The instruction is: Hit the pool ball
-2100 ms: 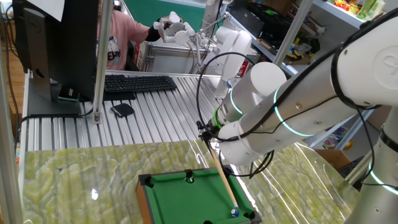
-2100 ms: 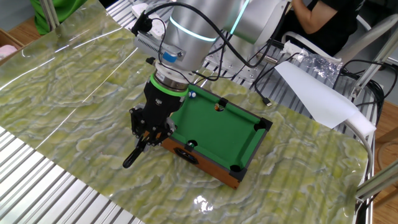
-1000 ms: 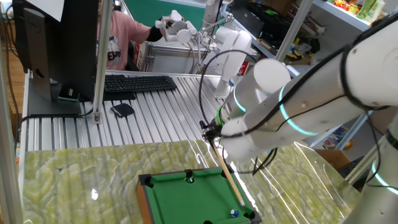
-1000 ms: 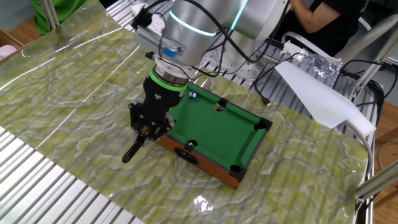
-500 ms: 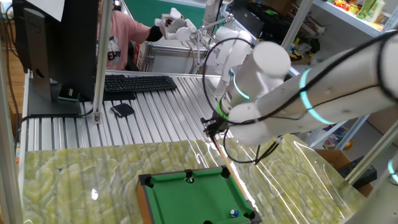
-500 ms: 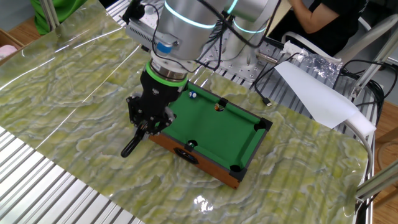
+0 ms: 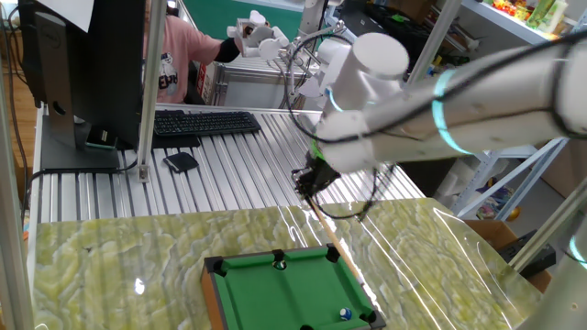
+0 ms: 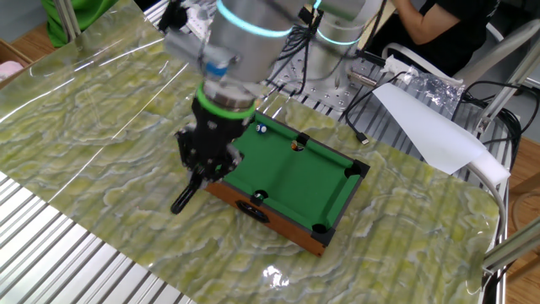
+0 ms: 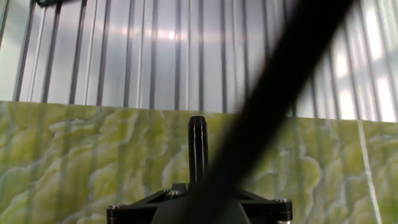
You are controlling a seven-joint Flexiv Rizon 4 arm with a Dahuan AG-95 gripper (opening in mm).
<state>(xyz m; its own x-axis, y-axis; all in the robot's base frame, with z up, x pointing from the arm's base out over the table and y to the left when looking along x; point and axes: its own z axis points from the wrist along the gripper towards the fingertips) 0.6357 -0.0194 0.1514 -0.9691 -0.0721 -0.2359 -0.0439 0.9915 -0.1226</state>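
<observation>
A mini green pool table [image 7: 281, 295] [image 8: 297, 179] lies on the marbled mat. The pool ball [image 7: 345, 313] [image 8: 261, 129], tiny and blue with white, rests by one corner pocket. A dark small ball [image 7: 280, 264] [image 8: 296, 145] sits near another pocket. My gripper [image 7: 310, 183] [image 8: 205, 163] hangs just off the table's corner, shut on a thin wooden cue stick [image 7: 324, 226]. The cue's black butt [image 8: 184, 199] [image 9: 198, 147] sticks out behind the hand. The cue's tip is hard to make out and looks well clear of the pool ball. A blurred dark bar crosses the hand view.
A keyboard [image 7: 202, 122], a small black object [image 7: 181, 161] and a monitor [image 7: 83, 64] stand on the ribbed metal top behind the mat. A person in pink [image 7: 183, 57] sits beyond. A white sheet [image 8: 430, 127] and cables lie past the pool table.
The arm has moved up a little. The pool ball and the dark ball have stayed where they were.
</observation>
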